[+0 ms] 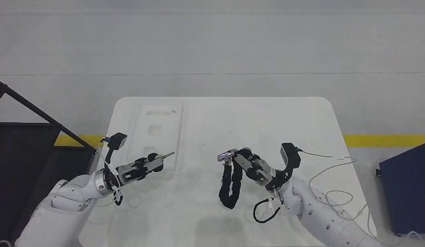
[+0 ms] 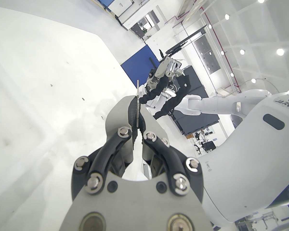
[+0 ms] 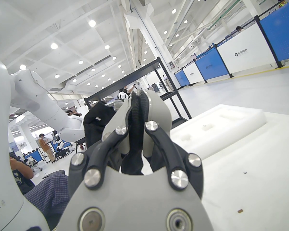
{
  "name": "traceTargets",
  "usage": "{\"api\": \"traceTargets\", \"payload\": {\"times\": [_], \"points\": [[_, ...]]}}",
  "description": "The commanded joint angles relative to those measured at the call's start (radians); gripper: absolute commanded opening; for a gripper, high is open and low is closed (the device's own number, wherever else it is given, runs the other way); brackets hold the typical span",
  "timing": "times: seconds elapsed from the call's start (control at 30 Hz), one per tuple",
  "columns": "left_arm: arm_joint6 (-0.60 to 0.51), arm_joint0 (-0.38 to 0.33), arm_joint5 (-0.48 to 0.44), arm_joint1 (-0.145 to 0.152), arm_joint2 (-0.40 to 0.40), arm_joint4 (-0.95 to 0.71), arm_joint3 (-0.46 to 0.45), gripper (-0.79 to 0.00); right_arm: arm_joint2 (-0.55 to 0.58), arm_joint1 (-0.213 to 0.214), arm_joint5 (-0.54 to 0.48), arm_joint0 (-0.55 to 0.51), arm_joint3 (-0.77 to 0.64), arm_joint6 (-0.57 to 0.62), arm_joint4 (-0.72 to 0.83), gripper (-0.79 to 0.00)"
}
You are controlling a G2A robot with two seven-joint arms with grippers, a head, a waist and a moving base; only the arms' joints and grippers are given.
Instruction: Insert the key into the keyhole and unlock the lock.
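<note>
The key (image 2: 137,89) is pinched between the closed fingers of the left gripper (image 2: 137,105). Its thin metal blade sticks out past the fingertips and, in the top view, points toward 3 o'clock. At 3 o'clock of the blade tip, across a clear gap, is the lock (image 1: 230,174), a chain in a black fabric sleeve with a silver metal body (image 2: 167,69) at one end. The keyhole (image 2: 169,73) is a small dark spot on that body, turned toward the key, and the key is not in it. The right gripper (image 3: 138,95) is clamped tight on the sleeve just behind the metal body, its fingers closed with the black fabric squeezed between them. From the body, the rest of the chain hangs in a loop toward 6 o'clock in the top view; whether its low end touches the white table (image 1: 292,127) cannot be told. Both grippers are over the near half of the table, the left one at 9 o'clock of the right. A white foam tray (image 1: 156,124) with shallow recesses lies on the table at 12 o'clock of the left gripper and at 10 o'clock of the lock.
</note>
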Motion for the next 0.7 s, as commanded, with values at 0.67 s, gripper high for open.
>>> {"api": "traceTargets", "payload": {"times": [0.67], "points": [[-0.126, -0.114, 0.08, -0.011, 0.226, -0.299, -0.043, -0.785, 0.0, -0.001, 0.002, -0.003, -0.004, 0.001, 0.005, -0.785]]}}
